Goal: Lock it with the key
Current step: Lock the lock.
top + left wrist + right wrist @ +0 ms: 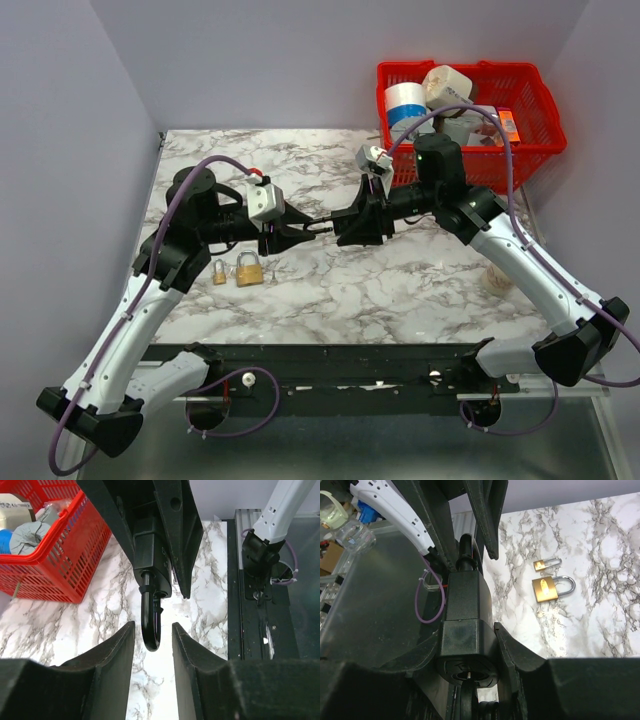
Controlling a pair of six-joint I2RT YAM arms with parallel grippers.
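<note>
My right gripper (466, 630) is shut on the body of a black padlock (467, 600) and holds it above the table (400, 280). A key with a black head (470, 700) sits in the keyhole at the padlock's near end. In the left wrist view the padlock (152, 555) points its black shackle (151, 625) at me. The shackle's tip lies between the open fingers of my left gripper (153, 630), with a gap on both sides. In the top view both grippers, the left (315, 227) and the right (355, 222), meet at mid-table.
Two brass padlocks, one large (249, 270) and one small (219, 272), lie on the marble under the left arm, with a tiny loose key (538, 613) beside them. A red basket (520, 150) of items stands at the back right.
</note>
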